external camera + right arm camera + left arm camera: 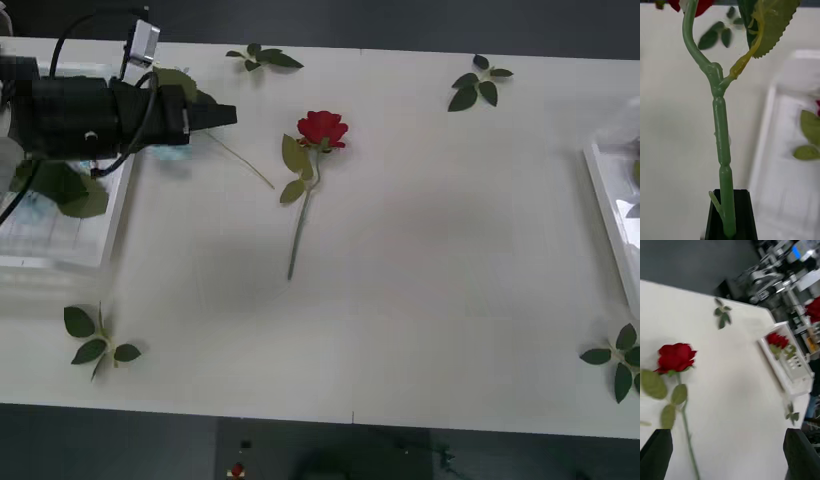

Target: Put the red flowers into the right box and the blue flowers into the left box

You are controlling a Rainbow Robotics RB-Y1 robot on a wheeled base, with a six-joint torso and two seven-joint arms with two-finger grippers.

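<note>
Green plastic stem, thin and slick: the right gripper (730, 213) has its black fingers pinched on the lower end of the held rose (720, 127), which stands upright with its bloom at the far end. That grip is the main risk. With so little stem between the fingers, the top-heavy flower could swivel or slide out, and the right box (771, 123) lies beside it rather than under it, so an early release would likely drop it on the table or across the rim.

The left gripper (215, 115) hangs by the left box (60, 250), above big green leaves (65, 190), fingers spread wide and holding nothing. A second red rose (305, 180) lies flat mid-table, well apart from both boxes. Sent for that rose, the left arm would have to carry it across to the far side.

The right wrist view alone gives the pinch on the stem. The left wrist view shows the spread of the left gripper (728, 442), the red rose (675, 356) lying near it, and red blooms already inside the right box (790, 371). The front view gives the layout and scattered leaf sprigs (100, 340).
</note>
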